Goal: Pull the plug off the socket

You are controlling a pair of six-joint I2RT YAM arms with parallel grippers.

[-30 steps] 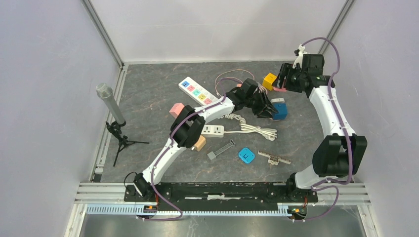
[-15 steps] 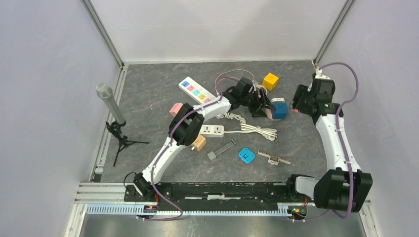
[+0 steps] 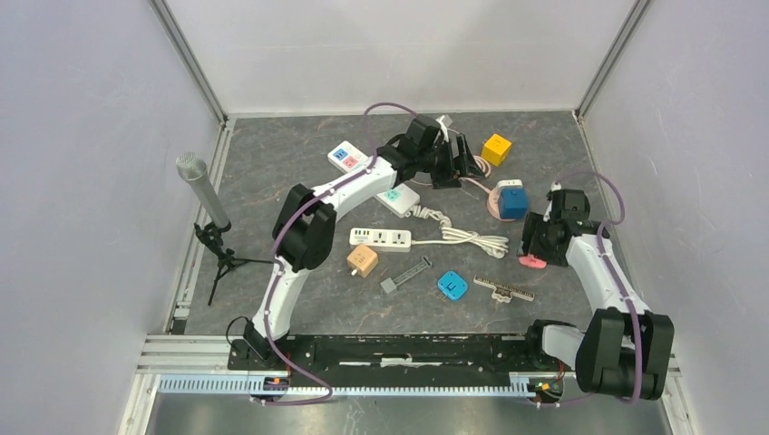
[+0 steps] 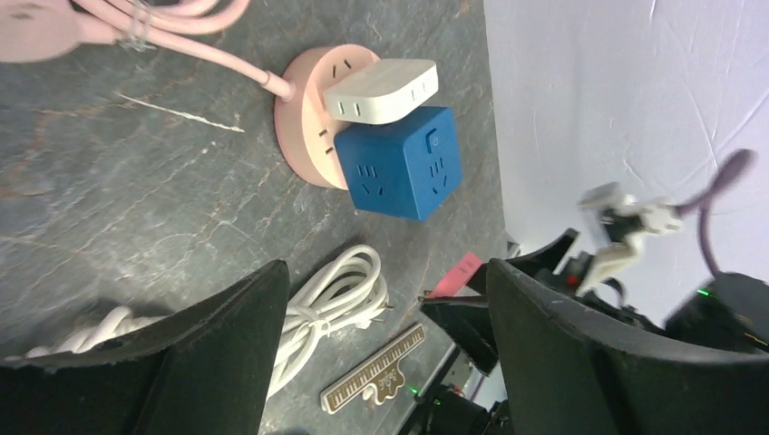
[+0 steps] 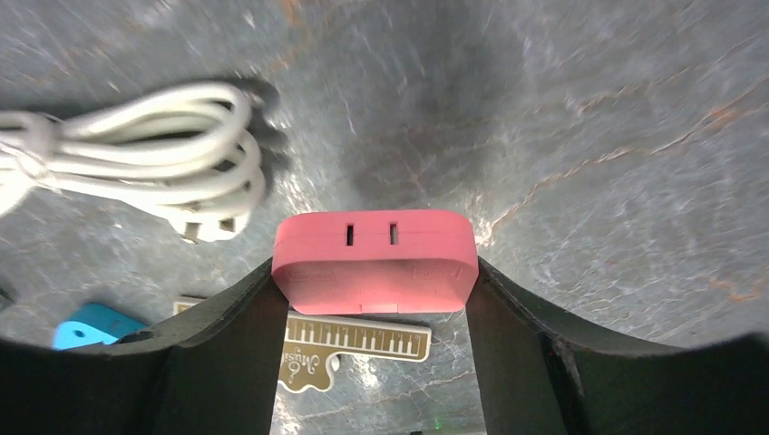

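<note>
while right tool [image 5: 374, 276] grips pink plug [image 5: 374, 258] between fingers [image 5: 227, 335], left tool [image 4: 383, 272] gapes wide, socket [image 4: 299, 127] well apart from plug.

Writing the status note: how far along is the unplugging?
Done: the pink plug is clear of any socket, clamped in the right tool. In hand: it sits low over the table beside the white cable; left tool open, empty. Left: set it down, release. The blue cube and white adapter sit on the round pink socket.

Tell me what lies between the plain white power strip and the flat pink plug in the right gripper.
A bundled white cable lies between the strip and the plug, seen in the top view.
</note>
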